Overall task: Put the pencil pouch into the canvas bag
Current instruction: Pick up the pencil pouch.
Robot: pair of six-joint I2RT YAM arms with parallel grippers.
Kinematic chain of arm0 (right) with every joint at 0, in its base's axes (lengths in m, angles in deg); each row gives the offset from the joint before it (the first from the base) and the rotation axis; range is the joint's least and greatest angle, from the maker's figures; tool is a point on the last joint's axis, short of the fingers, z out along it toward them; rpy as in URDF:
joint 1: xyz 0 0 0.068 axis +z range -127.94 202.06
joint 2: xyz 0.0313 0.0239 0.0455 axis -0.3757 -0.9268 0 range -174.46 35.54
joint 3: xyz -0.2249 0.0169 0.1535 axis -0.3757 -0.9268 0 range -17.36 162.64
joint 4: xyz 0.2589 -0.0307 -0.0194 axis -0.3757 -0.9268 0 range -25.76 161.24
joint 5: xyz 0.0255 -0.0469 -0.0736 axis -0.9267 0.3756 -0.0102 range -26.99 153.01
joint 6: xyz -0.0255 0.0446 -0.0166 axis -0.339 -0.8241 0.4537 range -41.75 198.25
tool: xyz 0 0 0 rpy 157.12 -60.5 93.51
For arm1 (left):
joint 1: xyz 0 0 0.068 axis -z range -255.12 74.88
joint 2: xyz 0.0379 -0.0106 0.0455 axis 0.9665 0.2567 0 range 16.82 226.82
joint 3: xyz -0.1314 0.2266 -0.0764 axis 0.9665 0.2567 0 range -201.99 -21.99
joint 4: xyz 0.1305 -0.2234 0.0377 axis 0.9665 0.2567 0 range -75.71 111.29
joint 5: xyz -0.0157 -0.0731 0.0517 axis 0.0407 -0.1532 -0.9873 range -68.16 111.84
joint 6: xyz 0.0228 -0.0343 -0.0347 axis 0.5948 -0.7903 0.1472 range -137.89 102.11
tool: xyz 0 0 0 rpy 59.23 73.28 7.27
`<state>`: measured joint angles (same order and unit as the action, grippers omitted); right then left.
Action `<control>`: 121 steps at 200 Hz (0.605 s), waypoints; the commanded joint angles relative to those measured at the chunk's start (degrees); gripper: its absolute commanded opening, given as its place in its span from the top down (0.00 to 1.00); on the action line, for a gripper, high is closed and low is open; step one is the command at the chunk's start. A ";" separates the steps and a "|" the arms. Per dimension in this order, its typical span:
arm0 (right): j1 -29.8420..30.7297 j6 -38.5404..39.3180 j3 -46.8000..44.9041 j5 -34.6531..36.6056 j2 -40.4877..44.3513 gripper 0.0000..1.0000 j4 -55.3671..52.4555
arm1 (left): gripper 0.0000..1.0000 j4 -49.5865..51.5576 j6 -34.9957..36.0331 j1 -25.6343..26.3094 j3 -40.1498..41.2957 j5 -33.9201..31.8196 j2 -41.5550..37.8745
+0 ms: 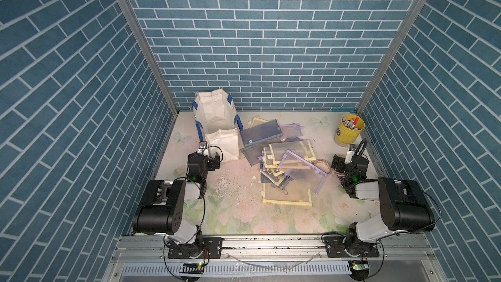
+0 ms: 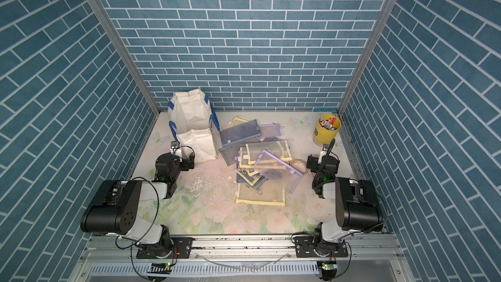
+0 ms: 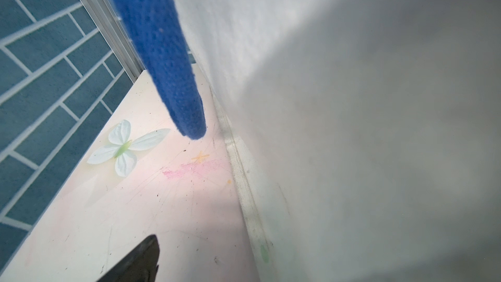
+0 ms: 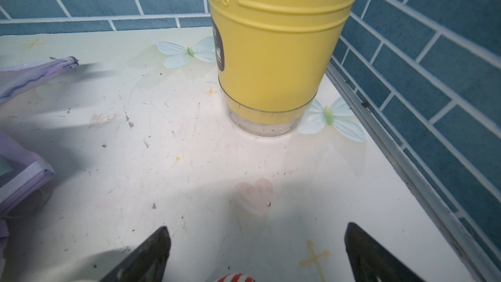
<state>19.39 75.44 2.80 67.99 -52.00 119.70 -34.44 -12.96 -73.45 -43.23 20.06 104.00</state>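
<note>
Left gripper (image 1: 202,150) sits low over the table (image 1: 244,221) with jaws spread and nothing between them, just beside the near wall of the canvas bag (image 1: 214,112); its wrist view shows one fingertip (image 3: 138,261), a dangling blue strap handle (image 3: 168,63) and canvas filling the rest. Across the table the right gripper (image 4: 257,256) is also spread wide and empty, pointing at the yellow pen bucket (image 4: 273,44). No pouch is held, so the step in hand looks like the first reach. Closest to the arms lies a yellow-trimmed pouch (image 1: 286,196), flat, its far edge tucked under the heap of mesh pencil pouches (image 1: 284,158) at mid-table. It seems the easiest pick: being flat and floppy, it is probably best pinched at a free near corner or along the trim, then lifted slowly so neighbours slide off rather than trail behind. Farther back, the bag stands in the rear left corner, its mouth apparently facing up; the left arm alongside could steady the rim while the right carries. A carry from heap to bag would cross leftward over other pouches, so height matters. For room, the bare floral tabletop in front of the heap is open. The right side is tighter, with the bucket near the metal edge rail (image 4: 401,158) and the brick-patterned wall (image 1: 271,50) close behind bag and bucket alike.
</note>
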 commanded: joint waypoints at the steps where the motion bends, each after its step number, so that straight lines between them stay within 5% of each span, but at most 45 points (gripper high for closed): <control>1: 0.21 -1.52 1.90 0.78 -0.59 0.01 1.48 | 0.01 -1.08 -0.25 -0.27 -0.90 0.00 0.54; 92: 0.22 -1.43 1.85 0.81 -0.47 0.01 1.67 | 0.01 -1.16 -0.27 -0.34 -0.83 0.09 0.54; 121: 0.22 0.47 3.44 -4.17 1.00 0.01 -2.74 | 0.01 -2.95 -0.29 -0.35 0.85 0.70 -0.92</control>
<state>19.39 75.50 3.28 66.94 -52.00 118.83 -34.59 -13.07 -73.45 -43.18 20.14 104.00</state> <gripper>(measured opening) 0.991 0.994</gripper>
